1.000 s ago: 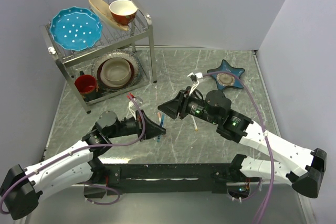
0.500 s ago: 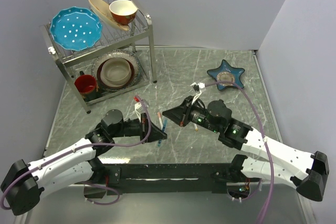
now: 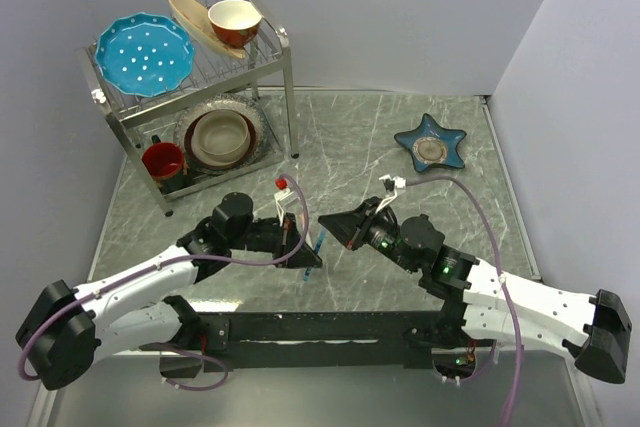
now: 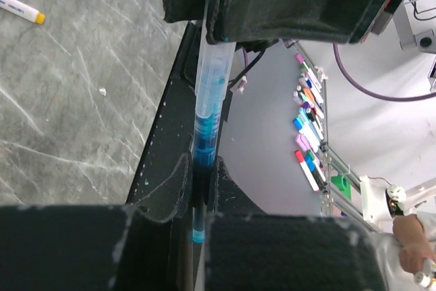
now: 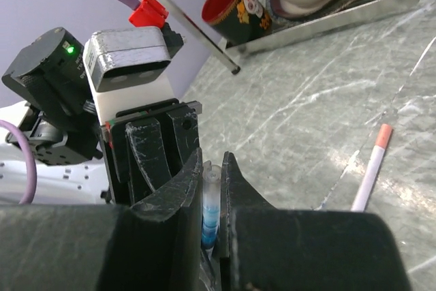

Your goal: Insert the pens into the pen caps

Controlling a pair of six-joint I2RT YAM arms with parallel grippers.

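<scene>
Blue pen (image 3: 318, 244) was suspended above the table (image 3: 400, 147), well clear of it: our left gripper (image 3: 306, 255) clamped one end, our right gripper (image 3: 327, 221) clamped the other. We judged that any misalignment while pressing together could bend the barrel or slide it through the grip.

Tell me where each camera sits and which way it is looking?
Top external: high above and behind the arms, looking down at the table. Both arms show, with the left claw and right claw meeting on the blue pen.
Left wrist: on the left arm, looking along its own claw toward the right claw.
Right wrist: on the right arm, looking past its own claw at the left claw, with the dish rack beyond.
Shared: both wrist views show the blue pen gripped from both ends.
</scene>
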